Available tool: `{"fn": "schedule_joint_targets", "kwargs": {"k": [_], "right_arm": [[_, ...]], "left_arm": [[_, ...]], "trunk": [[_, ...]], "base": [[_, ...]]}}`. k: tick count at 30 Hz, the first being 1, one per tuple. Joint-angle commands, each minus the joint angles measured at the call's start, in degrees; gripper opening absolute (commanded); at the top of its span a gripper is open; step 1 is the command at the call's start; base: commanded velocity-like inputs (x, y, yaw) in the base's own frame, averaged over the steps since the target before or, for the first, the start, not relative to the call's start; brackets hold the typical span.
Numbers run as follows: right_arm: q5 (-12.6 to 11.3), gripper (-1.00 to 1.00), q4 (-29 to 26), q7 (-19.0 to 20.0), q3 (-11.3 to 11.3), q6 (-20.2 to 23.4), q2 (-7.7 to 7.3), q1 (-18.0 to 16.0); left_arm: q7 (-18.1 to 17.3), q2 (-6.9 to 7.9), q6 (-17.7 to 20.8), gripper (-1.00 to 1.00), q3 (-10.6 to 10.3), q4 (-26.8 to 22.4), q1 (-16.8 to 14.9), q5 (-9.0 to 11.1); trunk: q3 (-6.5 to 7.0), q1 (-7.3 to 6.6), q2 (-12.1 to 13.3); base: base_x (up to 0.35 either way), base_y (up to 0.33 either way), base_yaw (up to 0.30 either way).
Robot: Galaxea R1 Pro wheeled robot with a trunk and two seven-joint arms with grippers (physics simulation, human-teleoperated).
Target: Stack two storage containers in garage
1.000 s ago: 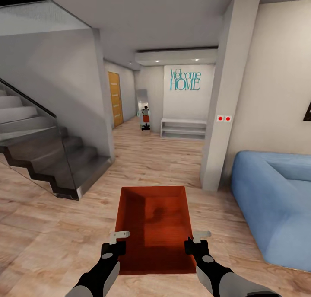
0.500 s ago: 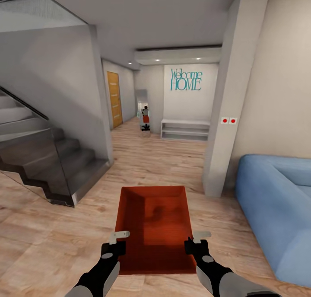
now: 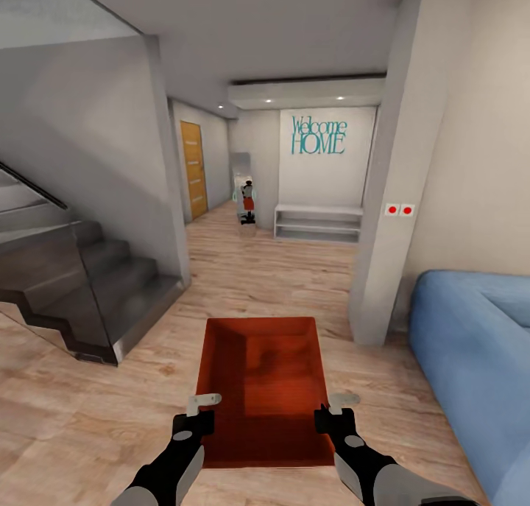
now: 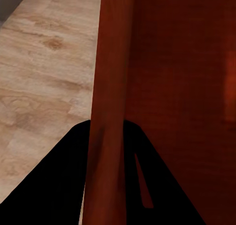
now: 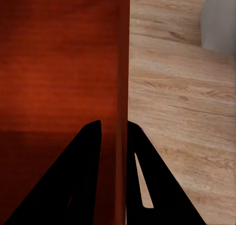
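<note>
Blue sofa (image 3: 471,359) cut off at right and lower edges of head view, staircase (image 3: 66,270) cut off at left edge, small figure (image 3: 248,200) down the hallway too small to identify, storage container (image 3: 263,388) near rim partly hidden behind both arms.

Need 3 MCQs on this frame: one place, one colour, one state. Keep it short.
1. Where is the blue sofa?
A. at the robot's right
B. under the stairs
C. by the orange door

2. What colour is the "Welcome HOME" lettering?
A. red
B. teal
C. black

3. How is the storage container held?
A. resting on the floor, untouched
B. by the left pincer alone
C. by both pincers, one on each side wall

Answers: 1 A, it lies along the head view's right edge. 2 B, teal on the white wall. 3 C, the left pincer and right pincer each straddle a side wall.
</note>
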Motion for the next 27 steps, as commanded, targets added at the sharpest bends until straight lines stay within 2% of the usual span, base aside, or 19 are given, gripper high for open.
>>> {"fn": "schedule_joint_targets", "kwargs": {"k": [1, 27], "right_arm": [[0.0, -1.0, 0.1, -0.4, -0.9, -0.1, -0.16, 0.0], [0.0, -1.0, 0.1, -0.4, -0.9, -0.1, -0.17, 0.0]], "left_arm": [[0.5, 0.12, 0.1, -1.0, 1.7, -2.4, -0.1, -0.9], [0.5, 0.12, 0.1, -1.0, 1.7, -2.4, 0.0, -0.9]], "trunk": [[-0.08, 0.04, -0.1], [-0.08, 0.04, -0.1]], "base": [[0.321, 0.0, 0.0], [0.321, 0.0, 0.0]]}}
